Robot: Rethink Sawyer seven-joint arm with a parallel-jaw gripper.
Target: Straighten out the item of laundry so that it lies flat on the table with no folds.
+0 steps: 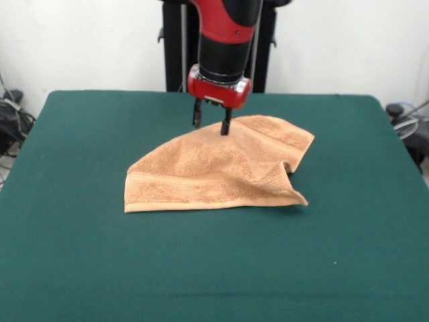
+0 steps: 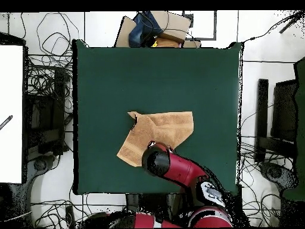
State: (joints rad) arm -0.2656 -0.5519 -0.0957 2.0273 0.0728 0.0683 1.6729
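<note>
Front view: we see the gripper (image 1: pixel 212 123) hanging straight down from the red and black arm (image 1: pixel 226 40). Its two dark fingers (image 1: pixel 226 125) stand a little apart, and nothing is caught between them. One tip meets the upper fold of the towel (image 1: pixel 214 171); the other hangs just above the cloth. The towel spreads below and to both sides of the gripper, rumpled. A banded hem runs along the edge farthest from the gripper, and the corner down and to the right of the gripper is curled up and tucked.

Overhead view: we note the arm (image 2: pixel 179 170) reaching in from the bottom, its wrist covering the gripper, so we cannot see the fingers here. The towel (image 2: pixel 164 128) lies just above and to the left of the wrist, an uneven shape near the middle of the table (image 2: pixel 107 77), with a folded flap at its upper left.
</note>
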